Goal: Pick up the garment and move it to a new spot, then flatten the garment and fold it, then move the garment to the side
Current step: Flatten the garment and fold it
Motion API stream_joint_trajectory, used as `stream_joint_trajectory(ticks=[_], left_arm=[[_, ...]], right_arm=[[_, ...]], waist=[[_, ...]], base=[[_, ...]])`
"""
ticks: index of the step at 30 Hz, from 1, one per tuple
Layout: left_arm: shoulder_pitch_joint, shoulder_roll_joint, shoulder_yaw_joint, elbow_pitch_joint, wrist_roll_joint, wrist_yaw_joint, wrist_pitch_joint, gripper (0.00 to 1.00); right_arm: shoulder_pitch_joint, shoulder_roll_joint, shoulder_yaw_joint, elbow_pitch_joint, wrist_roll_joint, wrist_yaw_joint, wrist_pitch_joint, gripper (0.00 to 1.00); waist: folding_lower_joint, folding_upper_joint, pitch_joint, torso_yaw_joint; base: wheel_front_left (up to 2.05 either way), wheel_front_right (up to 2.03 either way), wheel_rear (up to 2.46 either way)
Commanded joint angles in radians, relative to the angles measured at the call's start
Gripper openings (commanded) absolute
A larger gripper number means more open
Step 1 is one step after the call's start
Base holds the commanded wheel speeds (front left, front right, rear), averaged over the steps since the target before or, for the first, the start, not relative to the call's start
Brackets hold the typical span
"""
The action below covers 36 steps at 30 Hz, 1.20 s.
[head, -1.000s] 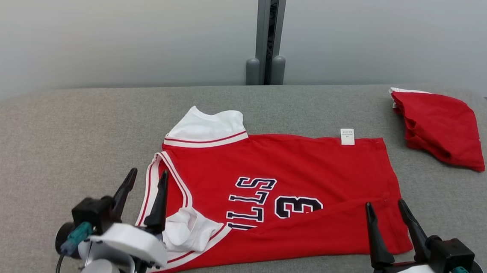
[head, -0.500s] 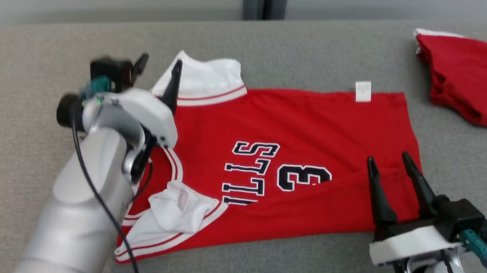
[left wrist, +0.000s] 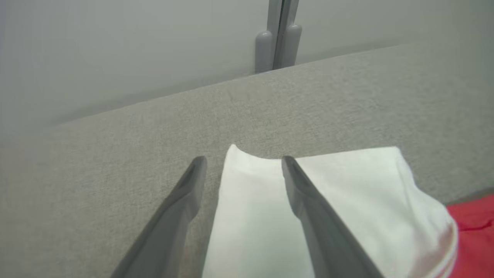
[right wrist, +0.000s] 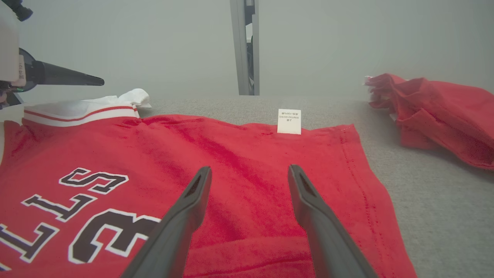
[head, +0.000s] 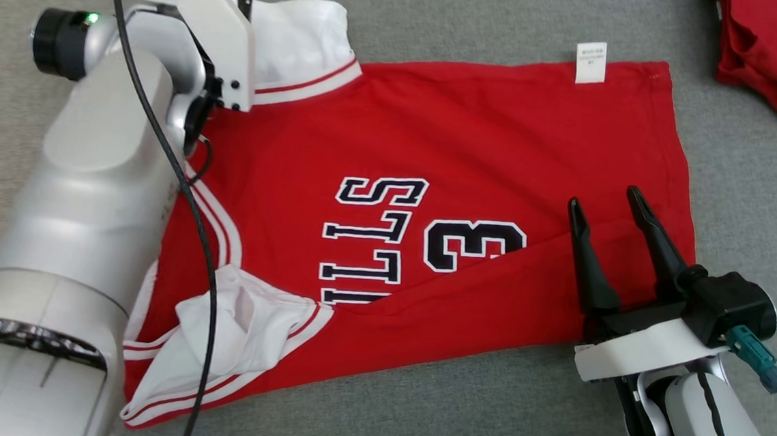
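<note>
Your red-and-white basketball jersey [head: 475,149] lies spread on the grey tabletop [head: 416,411], left gripper [left wrist: 243,160] and right gripper [head: 603,197] open, empty; flattening and folding seem left.

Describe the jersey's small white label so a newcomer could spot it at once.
On the grey fabric surface lies a red cloth jersey with dark lettering. At its far edge, near the right-hand corner, a small white rectangular label sticks out. Unlike the red-striped white trim, it bears tiny print.

A grey fabric-covered table [head: 416,411] bears a spread red jersey [head: 476,135] and a crumpled red garment [head: 769,60].
</note>
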Motion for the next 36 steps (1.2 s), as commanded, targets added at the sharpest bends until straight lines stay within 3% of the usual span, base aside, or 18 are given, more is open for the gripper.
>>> stream_joint_trajectory(ticks=[1,12,19,20,21,22,28,36], left_arm=[[-0.027,0.012,-0.006,0.019,0.01,-0.002,0.012,1.0],[-0.143,0.072,-0.034,0.151,0.029,0.011,0.066,1.0],[-0.149,0.073,-0.041,0.182,0.016,0.0,0.084,1.0],[-0.149,0.073,-0.045,0.185,0.018,-0.003,0.085,0.6],[-0.147,0.072,-0.047,0.187,0.017,-0.006,0.085,0.37],[-0.147,0.07,-0.049,0.189,0.016,-0.009,0.085,0.0],[-0.173,0.052,-0.035,0.167,-0.017,-0.057,0.012,0.0],[-0.194,0.046,-0.01,0.123,-0.088,-0.129,-0.101,0.0]], right_arm=[[-0.009,-0.003,-0.003,0.001,-0.005,0.0,-0.005,1.0],[-0.02,0.004,0.021,-0.001,-0.01,0.0,-0.005,1.0],[-0.021,0.0,0.023,-0.01,-0.012,0.0,-0.005,1.0],[-0.02,-0.002,0.023,-0.011,-0.012,0.0,-0.005,1.0],[-0.019,-0.003,0.022,-0.011,-0.013,0.0,-0.005,1.0],[-0.018,-0.005,0.02,-0.012,-0.013,0.0,-0.005,1.0],[-0.054,-0.018,0.008,-0.029,-0.006,0.0,-0.005,1.0],[-0.226,-0.117,0.068,0.154,0.15,0.0,0.036,1.0]], waist=[[0.0001,0.0,0.029,-0.029],[0.0001,0.0,0.07,-0.094],[0.0001,0.0,0.087,-0.11],[0.0001,0.0,0.087,-0.11],[0.0001,0.0,0.087,-0.109],[0.0001,0.0,0.087,-0.107],[0.0001,0.0,0.082,-0.068],[0.0001,0.0,0.059,-0.01]], base=[[0.0,0.0,0.0],[0.0,0.0,0.0],[0.0,0.0,0.0],[0.0,0.0,0.0],[0.0,0.0,0.0],[0.0,0.0,0.0],[0.0,0.0,0.0],[0.0,0.0,0.0]])
